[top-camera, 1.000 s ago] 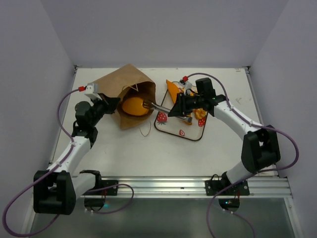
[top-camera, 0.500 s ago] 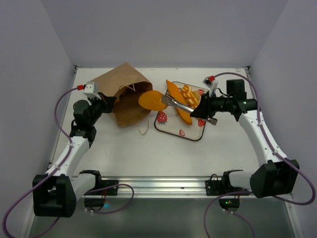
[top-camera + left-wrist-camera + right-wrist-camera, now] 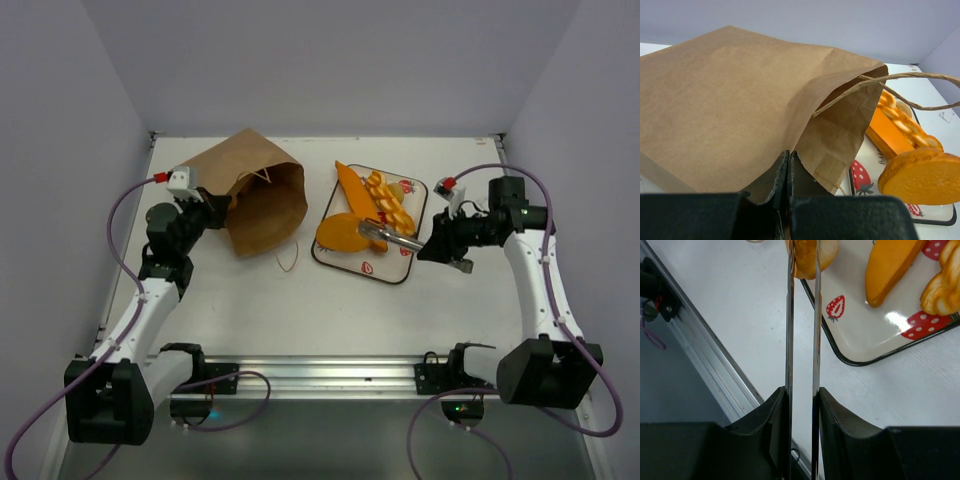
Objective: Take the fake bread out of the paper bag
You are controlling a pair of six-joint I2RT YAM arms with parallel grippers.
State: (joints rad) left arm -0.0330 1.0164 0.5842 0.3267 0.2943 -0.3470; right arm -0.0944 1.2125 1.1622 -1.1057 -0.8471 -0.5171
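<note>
The brown paper bag [image 3: 250,190] lies on its side at the back left, mouth toward the tray; it fills the left wrist view [image 3: 730,100]. My left gripper [image 3: 215,208] [image 3: 788,165] is shut on the bag's edge. My right gripper [image 3: 440,245] [image 3: 802,395] is shut on metal tongs [image 3: 395,235] [image 3: 790,340], and the tong tips pinch the oval loaf [image 3: 340,232] [image 3: 807,260] [image 3: 925,175] over the left edge of the strawberry-print tray [image 3: 390,275]. A long baguette [image 3: 352,185] [image 3: 890,265] and a braided piece [image 3: 388,200] lie on the tray.
A loop of the bag's string handle [image 3: 290,262] lies on the table in front of the bag. The metal rail [image 3: 330,375] runs along the near edge. Walls close in the table on the left, back and right.
My right arm has drawn back to the right, carrying the oval loaf in the tongs from the bag's mouth to the tray's left edge. The left gripper has kept hold of the bag.
</note>
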